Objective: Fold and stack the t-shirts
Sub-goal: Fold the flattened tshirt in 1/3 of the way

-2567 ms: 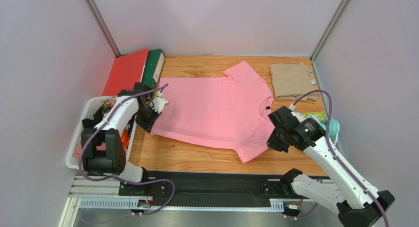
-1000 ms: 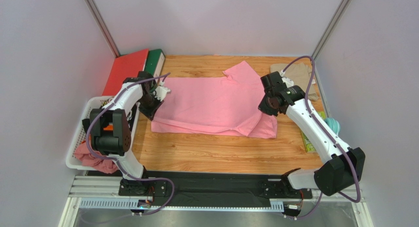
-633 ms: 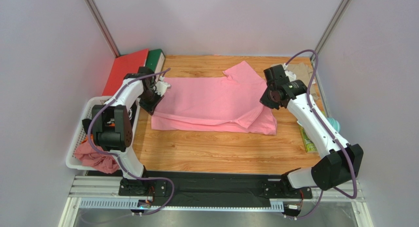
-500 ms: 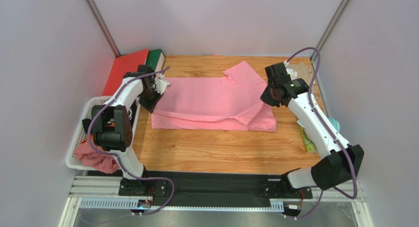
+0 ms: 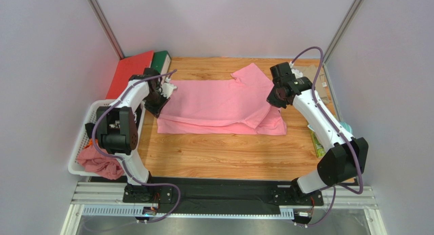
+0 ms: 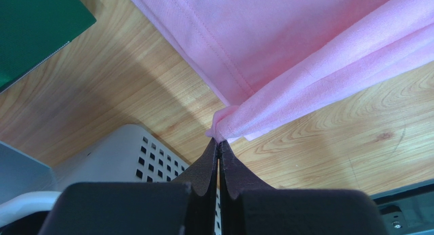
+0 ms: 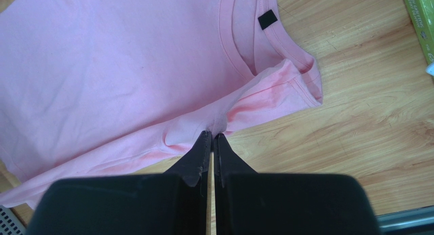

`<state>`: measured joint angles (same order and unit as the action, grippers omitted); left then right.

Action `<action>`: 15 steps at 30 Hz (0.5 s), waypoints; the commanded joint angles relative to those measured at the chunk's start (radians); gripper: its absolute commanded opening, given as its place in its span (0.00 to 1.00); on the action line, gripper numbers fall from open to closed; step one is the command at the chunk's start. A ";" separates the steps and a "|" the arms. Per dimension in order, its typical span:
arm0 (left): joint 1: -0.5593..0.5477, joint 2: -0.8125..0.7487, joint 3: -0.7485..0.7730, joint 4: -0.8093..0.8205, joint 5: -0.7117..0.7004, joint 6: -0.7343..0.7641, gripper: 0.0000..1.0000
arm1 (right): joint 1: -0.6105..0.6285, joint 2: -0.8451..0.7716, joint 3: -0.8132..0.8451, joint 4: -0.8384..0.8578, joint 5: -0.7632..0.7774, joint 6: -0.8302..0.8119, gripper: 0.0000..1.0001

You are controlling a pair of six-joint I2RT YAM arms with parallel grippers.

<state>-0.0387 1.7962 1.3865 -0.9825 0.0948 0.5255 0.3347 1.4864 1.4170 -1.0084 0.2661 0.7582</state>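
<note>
The light pink t-shirt [image 5: 219,105] lies on the wooden table, its near half folded back over the far half. My left gripper [image 5: 159,95] is shut on its hem corner at the left; the left wrist view shows the pinched cloth [image 6: 224,130] at my gripper's tips [image 6: 218,142]. My right gripper [image 5: 276,99] is shut on the shirt's edge near the neck; the right wrist view shows my gripper [image 7: 212,133], the collar and the dark neck label [image 7: 267,20]. The khaki-beige t-shirt [image 5: 312,75] lies folded at the far right, mostly hidden by my right arm.
Red [image 5: 130,75] and green [image 5: 160,64] binders lie at the far left. A white basket [image 5: 84,138] with cloth stands left of the table. A green packet [image 5: 318,143] and a teal object [image 5: 347,128] lie at the right edge. Walls close in.
Both grippers carried the shirt's near edge toward the far side, folding it in half. The right arm swung from the near right to the far right; in the last half second little moved.
</note>
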 commanded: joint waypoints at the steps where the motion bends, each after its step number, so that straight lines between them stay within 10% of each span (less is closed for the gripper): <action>1: 0.007 0.032 0.043 0.027 -0.009 -0.018 0.00 | -0.013 0.024 0.057 0.059 0.004 -0.020 0.00; 15: 0.005 0.196 0.230 0.013 -0.053 -0.033 0.00 | -0.071 0.300 0.206 0.117 -0.027 -0.069 0.03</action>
<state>-0.0387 1.9881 1.5711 -0.9676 0.0696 0.5022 0.2802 1.7145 1.5333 -0.9470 0.2466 0.7303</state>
